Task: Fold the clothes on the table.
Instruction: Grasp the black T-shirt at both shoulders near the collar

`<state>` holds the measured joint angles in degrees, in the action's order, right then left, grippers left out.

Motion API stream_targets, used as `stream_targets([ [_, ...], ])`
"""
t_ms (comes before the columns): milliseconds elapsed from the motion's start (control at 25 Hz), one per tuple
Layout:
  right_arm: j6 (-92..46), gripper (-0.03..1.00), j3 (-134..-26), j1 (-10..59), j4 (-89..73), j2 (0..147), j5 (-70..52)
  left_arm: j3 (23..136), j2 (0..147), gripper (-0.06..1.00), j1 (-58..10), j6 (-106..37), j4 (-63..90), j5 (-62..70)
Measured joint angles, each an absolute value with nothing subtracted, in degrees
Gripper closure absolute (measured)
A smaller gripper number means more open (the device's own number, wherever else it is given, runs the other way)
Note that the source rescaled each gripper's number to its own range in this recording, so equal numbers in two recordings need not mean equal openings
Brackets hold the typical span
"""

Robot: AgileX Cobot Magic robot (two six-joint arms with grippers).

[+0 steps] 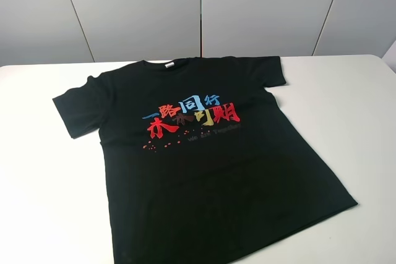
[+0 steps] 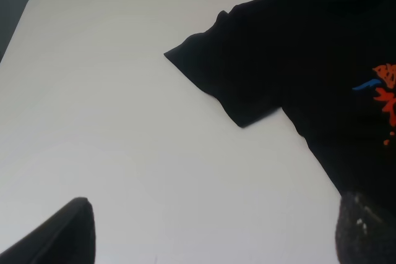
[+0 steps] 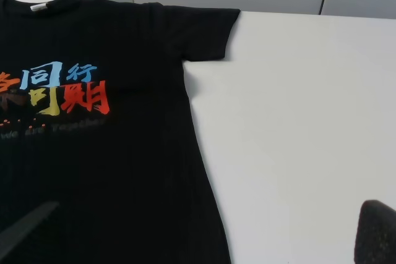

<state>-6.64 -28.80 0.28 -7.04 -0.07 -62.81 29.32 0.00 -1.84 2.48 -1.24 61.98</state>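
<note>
A black T-shirt (image 1: 204,153) is lying flat, print up, on the white table (image 1: 49,202), as the left gripper (image 2: 213,214) and right gripper (image 3: 201,217) are hovering, jaws spread wide, high above the table, short of the sleeves.

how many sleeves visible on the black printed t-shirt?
2. On the black printed t-shirt, one short sleeve lies spread at the left of the exterior high view, the other at the upper right; both flat on the white table. None hidden.
</note>
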Motion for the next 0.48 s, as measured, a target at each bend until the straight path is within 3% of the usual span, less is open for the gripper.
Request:
stream_targets([
  [480,-6.64,-0.03,-28.80,0.28,-7.04,-0.07,-62.81,29.32,0.00,-0.06,-1.84,2.48,-1.24,61.98],
])
